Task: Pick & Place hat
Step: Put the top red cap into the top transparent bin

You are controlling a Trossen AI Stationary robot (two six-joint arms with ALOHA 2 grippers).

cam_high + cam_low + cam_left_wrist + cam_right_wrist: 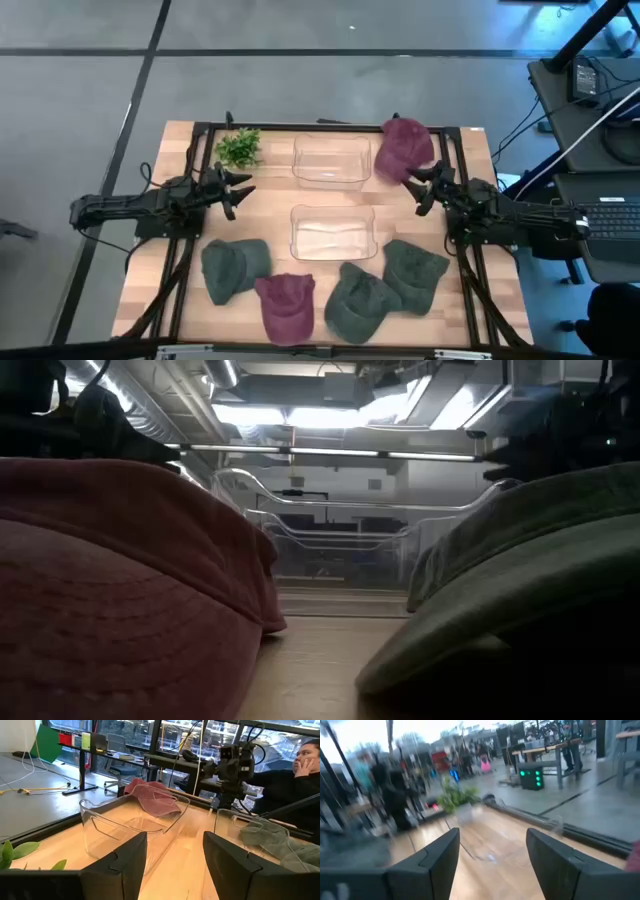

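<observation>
Right jaws [416,192] wide, empty, just beside maroon hat [403,146] lying by far bin [330,161]

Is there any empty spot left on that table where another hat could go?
Yes: bare wood lies between the left gripper and the two clear bins, and between those bins and the right gripper. The front edge is crowded: four hats fill it. A maroon hat lies to the right of the far bin.

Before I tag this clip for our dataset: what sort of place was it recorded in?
Probably a robotics lab or workshop. A wooden table framed by a black rig holds caps and clear plastic bins, staged for practice. Beyond it are desks with computer gear, a person seated nearby, and exposed ceiling ducts.
</observation>
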